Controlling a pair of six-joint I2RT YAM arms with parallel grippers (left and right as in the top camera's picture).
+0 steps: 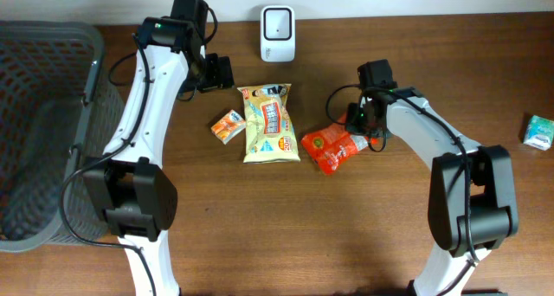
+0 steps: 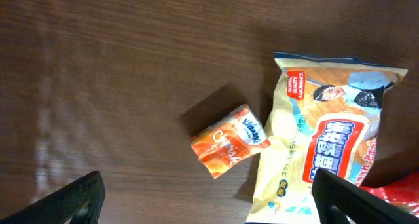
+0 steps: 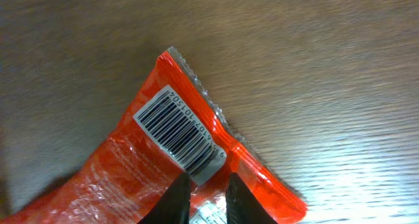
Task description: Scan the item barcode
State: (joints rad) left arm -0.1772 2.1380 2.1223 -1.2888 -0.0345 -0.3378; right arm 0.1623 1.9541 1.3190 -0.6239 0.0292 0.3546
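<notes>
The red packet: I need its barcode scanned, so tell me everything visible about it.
The red packet is a glossy orange-red foil pouch with a crimped end seal, lying on the wooden table right of the yellow bag. A white barcode panel shows near one corner. The right gripper pinches it beside the barcode.

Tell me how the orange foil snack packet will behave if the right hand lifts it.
Probably floppy: the orange foil snack packet is thin, wrinkled film, so it may sag from the right hand. Its gloss suggests slipping; lying flat, it seems light.
</notes>
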